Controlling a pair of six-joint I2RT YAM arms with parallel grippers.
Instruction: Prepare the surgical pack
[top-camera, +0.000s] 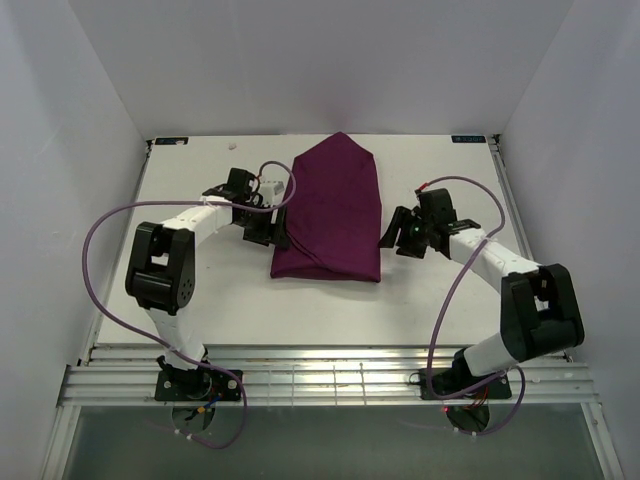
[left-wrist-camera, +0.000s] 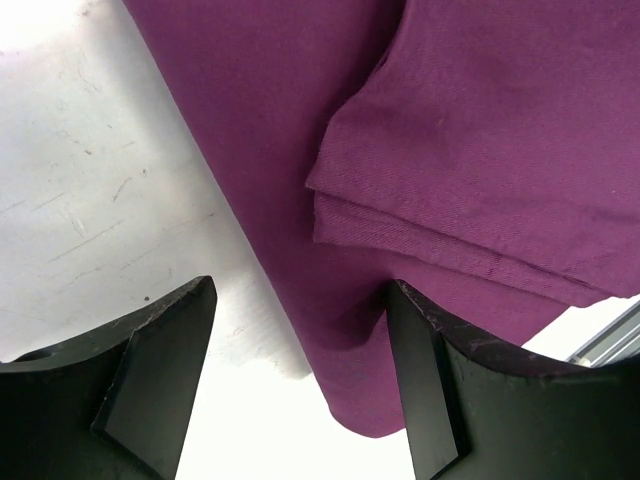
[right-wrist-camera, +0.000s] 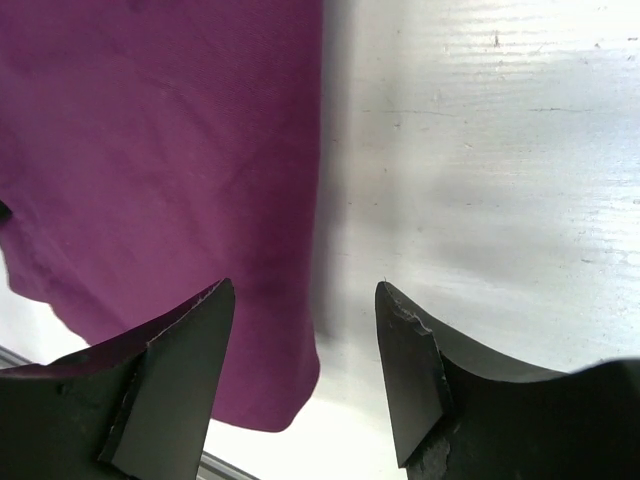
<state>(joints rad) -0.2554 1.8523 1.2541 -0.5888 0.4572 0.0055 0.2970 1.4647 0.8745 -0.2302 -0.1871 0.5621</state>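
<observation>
Jaws spread and empty: left gripper (top-camera: 272, 232) at purple cloth's (top-camera: 330, 210) nine o'clock edge, right gripper (top-camera: 390, 236) at three.

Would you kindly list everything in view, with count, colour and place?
cloth: one, deep purple, folded bundle, mid-table, pointed end far.
table: one, white, under everything.
walls: three, white, left, back, right.
rails: several, silver, near edge.
cables: two, purple, one looping off each arm.
arms: two, white and black, bolted at the near edge.
left gripper: one, black, open, at cloth's left edge.
right gripper: one, black, open, at cloth's right edge.
</observation>
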